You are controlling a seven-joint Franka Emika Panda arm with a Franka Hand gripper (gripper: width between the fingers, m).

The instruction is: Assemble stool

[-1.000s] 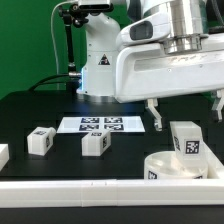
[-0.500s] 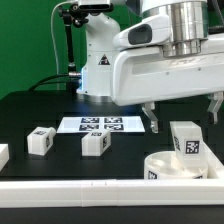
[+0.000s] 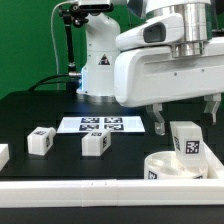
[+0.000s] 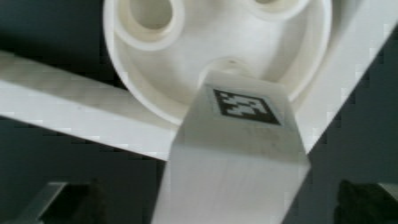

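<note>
The round white seat disc (image 3: 160, 166) lies at the exterior view's right, just behind the rail. One chunky white leg (image 3: 185, 140) with a marker tag stands upright on it. My gripper (image 3: 185, 114) hangs open just above that leg, one finger on each side, touching nothing. In the wrist view the leg (image 4: 231, 150) runs up to the seat disc (image 4: 196, 45), between my dark fingertips (image 4: 50, 202); the gripper (image 4: 210, 205) is open. Two more loose legs (image 3: 40, 141) (image 3: 95, 144) lie on the black table at the left.
The marker board (image 3: 100, 124) lies flat behind the loose legs. The long white border rail (image 3: 90, 190) runs along the front, also in the wrist view (image 4: 63, 100). Another white part (image 3: 3, 155) sits at the exterior view's left edge. The arm's base (image 3: 98, 60) stands behind.
My gripper has shifted slightly and come a little lower over the upright leg, still open. The parts have not moved.
</note>
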